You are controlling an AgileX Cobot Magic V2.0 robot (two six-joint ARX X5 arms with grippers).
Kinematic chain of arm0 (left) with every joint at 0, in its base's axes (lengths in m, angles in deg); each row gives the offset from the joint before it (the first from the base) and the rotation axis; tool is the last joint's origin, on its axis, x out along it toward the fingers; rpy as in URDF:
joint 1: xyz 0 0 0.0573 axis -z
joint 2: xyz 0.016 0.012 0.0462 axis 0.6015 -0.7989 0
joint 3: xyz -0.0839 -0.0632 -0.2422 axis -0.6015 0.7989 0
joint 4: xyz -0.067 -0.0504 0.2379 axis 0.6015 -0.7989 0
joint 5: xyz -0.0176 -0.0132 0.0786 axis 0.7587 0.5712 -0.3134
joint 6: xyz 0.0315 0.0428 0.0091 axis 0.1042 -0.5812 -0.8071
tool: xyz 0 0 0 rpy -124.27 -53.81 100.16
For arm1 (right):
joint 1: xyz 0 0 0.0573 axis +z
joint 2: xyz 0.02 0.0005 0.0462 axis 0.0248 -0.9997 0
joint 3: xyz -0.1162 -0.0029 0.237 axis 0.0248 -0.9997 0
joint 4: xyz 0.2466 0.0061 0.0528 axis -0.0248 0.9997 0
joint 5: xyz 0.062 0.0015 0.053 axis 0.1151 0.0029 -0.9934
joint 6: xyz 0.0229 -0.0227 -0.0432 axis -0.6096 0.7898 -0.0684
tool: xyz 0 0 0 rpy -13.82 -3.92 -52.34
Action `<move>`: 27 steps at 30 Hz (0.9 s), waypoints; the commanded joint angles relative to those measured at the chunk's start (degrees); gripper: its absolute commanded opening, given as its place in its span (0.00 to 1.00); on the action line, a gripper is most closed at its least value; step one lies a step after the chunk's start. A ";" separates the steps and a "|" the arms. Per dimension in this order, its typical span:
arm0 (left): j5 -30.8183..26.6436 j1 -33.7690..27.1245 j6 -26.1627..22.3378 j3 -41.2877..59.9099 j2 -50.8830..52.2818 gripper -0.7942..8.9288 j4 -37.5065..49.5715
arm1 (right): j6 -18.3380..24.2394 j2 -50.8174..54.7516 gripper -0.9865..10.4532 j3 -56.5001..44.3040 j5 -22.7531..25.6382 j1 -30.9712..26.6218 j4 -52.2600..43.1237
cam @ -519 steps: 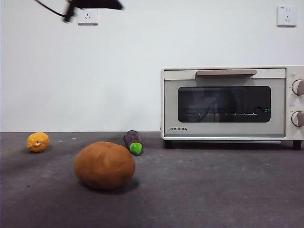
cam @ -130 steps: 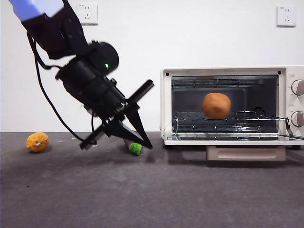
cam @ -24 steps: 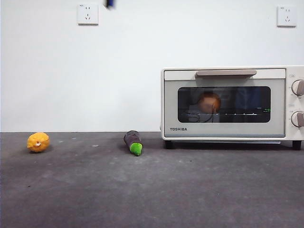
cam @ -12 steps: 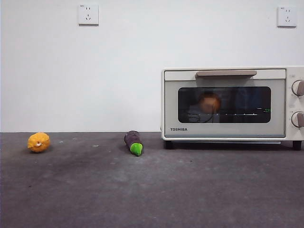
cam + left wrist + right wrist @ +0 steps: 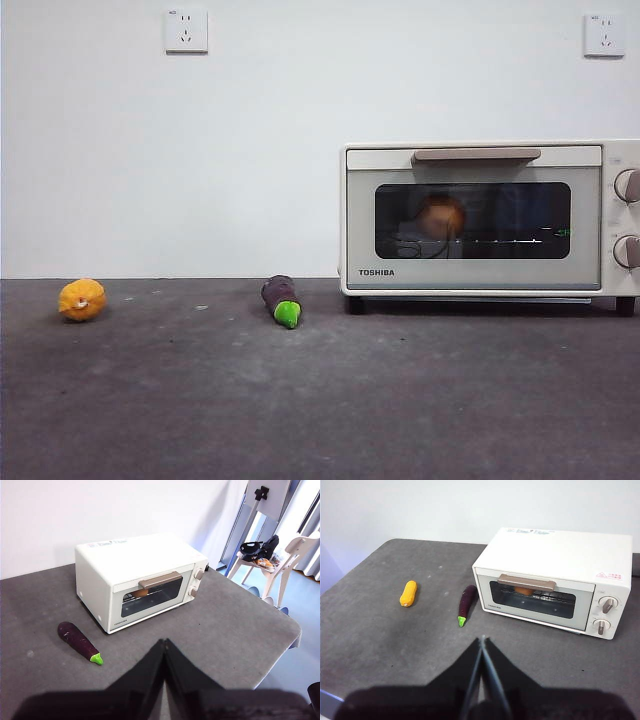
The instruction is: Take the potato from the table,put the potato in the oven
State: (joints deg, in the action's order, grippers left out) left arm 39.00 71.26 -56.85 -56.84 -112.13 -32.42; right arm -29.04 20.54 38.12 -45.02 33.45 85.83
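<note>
the potato (image 5: 441,215) is seen behind the shut glass door of the oven (image 5: 480,215) at the desk's (image 5: 320,400) back edge, so the task looks done. the left claw (image 5: 164,647) and right claw (image 5: 482,645) are held high, pressed closed and empty.

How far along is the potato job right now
It looks finished. The potato sits inside the oven, visible through the shut glass door. Nothing is in hand: the left gripper and right gripper are shut and empty, high above the table. Nothing obvious remains.
</note>
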 commanded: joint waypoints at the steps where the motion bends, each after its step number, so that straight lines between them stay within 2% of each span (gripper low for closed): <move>1: 0.26 0.15 -0.24 0.20 -0.46 0.08 0.22 | -0.46 -0.07 0.09 -0.33 0.02 0.04 1.33; 4: 0.28 0.15 -0.52 0.20 -1.16 0.08 0.50 | -0.46 -0.07 0.09 -0.33 0.04 0.04 1.33; 5: -0.31 -0.02 -4.72 0.50 -1.31 0.08 0.57 | -0.46 -0.07 0.09 -0.33 0.04 0.04 1.33; 7: -4.57 -2.45 -16.79 0.72 -1.31 0.08 0.46 | -0.46 -0.07 0.09 -0.33 0.07 0.04 1.33; 8: -5.33 -4.33 -20.44 1.18 -1.31 0.08 0.02 | -0.48 -0.09 0.09 -0.33 0.02 0.04 1.33; 11: -0.96 -11.91 -33.07 5.27 0.07 0.08 1.11 | -0.46 -0.31 0.09 -0.33 0.02 0.04 1.33; 12: 1.38 -14.45 -34.73 7.21 0.81 0.08 2.38 | -0.46 -0.31 0.09 -0.33 0.02 0.04 1.33; 15: 7.58 -22.10 -35.39 16.41 4.48 0.08 10.12 | -0.46 -0.31 0.09 -0.33 0.02 0.04 1.33; 19: 5.68 -29.24 -34.84 34.58 11.13 0.08 29.14 | -0.46 -0.44 0.09 -0.33 0.04 0.04 1.33; 21: 6.40 -30.42 -33.77 43.58 14.71 0.08 38.56 | -0.46 -0.44 0.09 -0.33 0.04 0.04 1.33; 24: 8.52 -30.16 -28.02 55.43 20.72 0.08 48.87 | -0.46 -0.44 0.09 -0.33 0.04 0.04 1.33; 27: 4.83 -29.59 -24.00 64.74 27.28 0.08 53.68 | -0.46 -0.70 0.09 -0.33 0.04 0.04 1.33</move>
State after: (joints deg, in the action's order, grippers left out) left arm 45.01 41.62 -84.50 5.23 -86.73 19.60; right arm -29.04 20.13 38.10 -44.98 33.45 85.83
